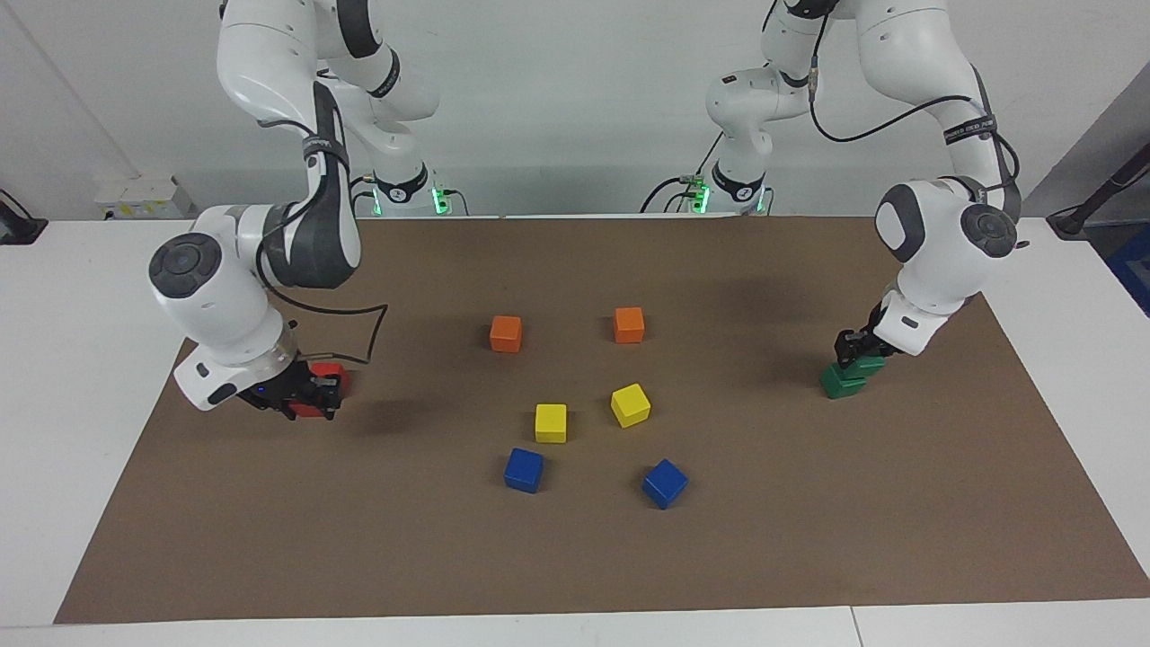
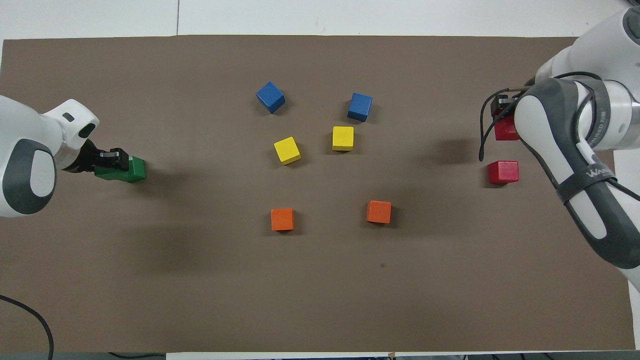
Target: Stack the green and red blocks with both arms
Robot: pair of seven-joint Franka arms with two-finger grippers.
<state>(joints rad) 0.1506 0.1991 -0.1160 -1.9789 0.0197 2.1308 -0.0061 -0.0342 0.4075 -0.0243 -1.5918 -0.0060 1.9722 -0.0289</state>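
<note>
right gripper [image 1: 310, 395] clamped on a red block [image 1: 314, 411], carried up off the mat. the second red block [image 2: 503, 172] lies on the mat just beside it, toward the robots' side of the claw, not yet under it. left gripper [image 1: 853, 349] closed on the upper green block [image 1: 864, 366], set on the lower green block [image 1: 839, 384].

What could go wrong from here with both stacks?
The right gripper holds a red block in the air beside, not squarely over, the resting red block; released now, it would likely miss. The left gripper grips the upper green block, which overhangs the lower green block and may topple.
</note>
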